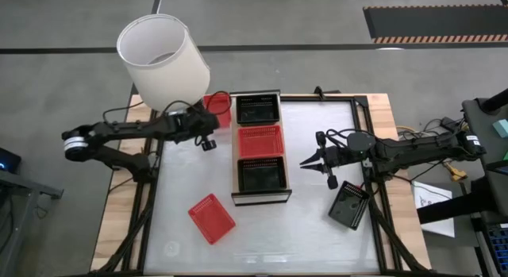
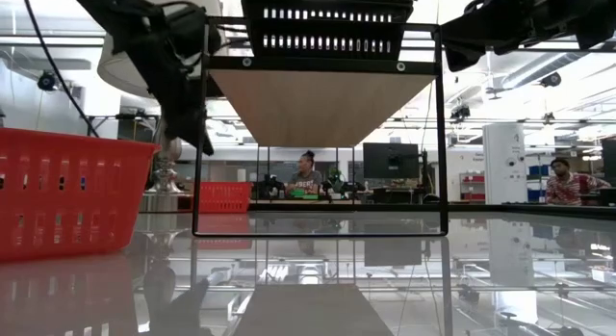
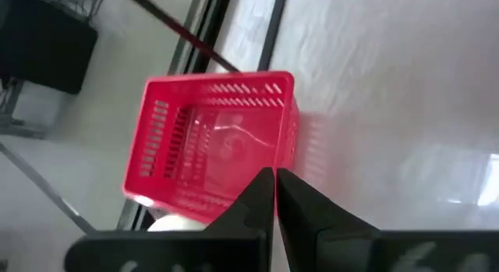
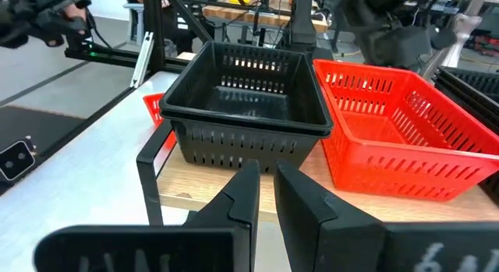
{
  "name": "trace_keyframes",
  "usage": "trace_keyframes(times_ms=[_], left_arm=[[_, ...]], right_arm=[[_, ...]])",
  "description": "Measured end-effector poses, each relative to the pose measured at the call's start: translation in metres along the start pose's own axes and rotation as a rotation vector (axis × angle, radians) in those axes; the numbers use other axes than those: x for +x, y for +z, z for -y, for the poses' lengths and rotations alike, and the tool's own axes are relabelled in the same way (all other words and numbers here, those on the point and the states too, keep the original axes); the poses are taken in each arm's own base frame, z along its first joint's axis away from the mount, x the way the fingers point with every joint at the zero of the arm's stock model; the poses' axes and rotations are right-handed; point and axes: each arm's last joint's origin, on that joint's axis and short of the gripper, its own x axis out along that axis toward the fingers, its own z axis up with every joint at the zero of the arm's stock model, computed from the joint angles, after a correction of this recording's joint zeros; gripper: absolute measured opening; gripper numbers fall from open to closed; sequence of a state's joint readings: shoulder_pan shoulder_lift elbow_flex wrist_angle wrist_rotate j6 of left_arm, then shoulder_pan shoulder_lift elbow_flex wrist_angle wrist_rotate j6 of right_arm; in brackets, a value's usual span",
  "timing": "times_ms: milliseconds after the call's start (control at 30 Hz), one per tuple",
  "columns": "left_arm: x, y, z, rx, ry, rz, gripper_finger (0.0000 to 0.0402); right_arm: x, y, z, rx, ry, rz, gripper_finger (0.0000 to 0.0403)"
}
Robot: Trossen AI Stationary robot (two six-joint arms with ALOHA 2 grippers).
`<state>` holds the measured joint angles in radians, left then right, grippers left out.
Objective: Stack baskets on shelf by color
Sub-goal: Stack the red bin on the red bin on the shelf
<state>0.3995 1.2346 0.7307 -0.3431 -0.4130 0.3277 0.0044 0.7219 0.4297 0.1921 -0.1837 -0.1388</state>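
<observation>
Three baskets [image 1: 260,144] sit on the shelf [image 1: 235,162], unsorted; three remain on the table [image 1: 317,221]. Left gripper [image 1: 209,142] and right gripper [image 1: 305,162] are both together, empty.

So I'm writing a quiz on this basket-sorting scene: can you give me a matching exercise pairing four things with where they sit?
Things:
1. red slotted plastic basket between two black ones
2. loose red basket
3. loose black basket
4. tall white lamp

Places:
A. table's front left
B. table's far left corner
C. middle of the light-wood shelf
D. front right, near the right gripper

Pairs: 1-C, 2-A, 3-D, 4-B
</observation>
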Motion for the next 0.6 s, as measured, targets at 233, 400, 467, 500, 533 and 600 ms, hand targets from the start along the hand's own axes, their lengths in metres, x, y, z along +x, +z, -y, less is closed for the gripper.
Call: trace_keyframes(times_ms=[233, 400, 467, 500, 533, 600], left_arm=[[0.022, 0.001, 0.000, 0.042, -0.029, -0.030, 0.0000], [0.028, -0.005, -0.002, 0.051, -0.029, -0.065, 0.0002], [0.029, -0.005, -0.002, 0.048, -0.027, -0.063, 0.0011], [0.028, -0.004, -0.002, 0.047, -0.026, -0.061, 0.0019], [0.028, -0.004, -0.002, 0.046, -0.025, -0.058, 0.0030], [0.029, -0.003, -0.003, 0.041, -0.020, -0.048, 0.0054]], right_arm=[[0.000, 0.000, 0.000, 0.011, 0.000, 0.000, 0.0034], [0.000, -0.002, 0.000, 0.012, 0.001, -0.005, 0.0034], [0.000, -0.002, 0.000, 0.012, 0.001, -0.006, 0.0034], [0.000, -0.002, 0.000, 0.012, 0.001, -0.006, 0.0034], [0.000, -0.002, 0.000, 0.012, 0.001, -0.006, 0.0034], [0.000, -0.002, 0.000, 0.012, 0.001, -0.007, 0.0034]])
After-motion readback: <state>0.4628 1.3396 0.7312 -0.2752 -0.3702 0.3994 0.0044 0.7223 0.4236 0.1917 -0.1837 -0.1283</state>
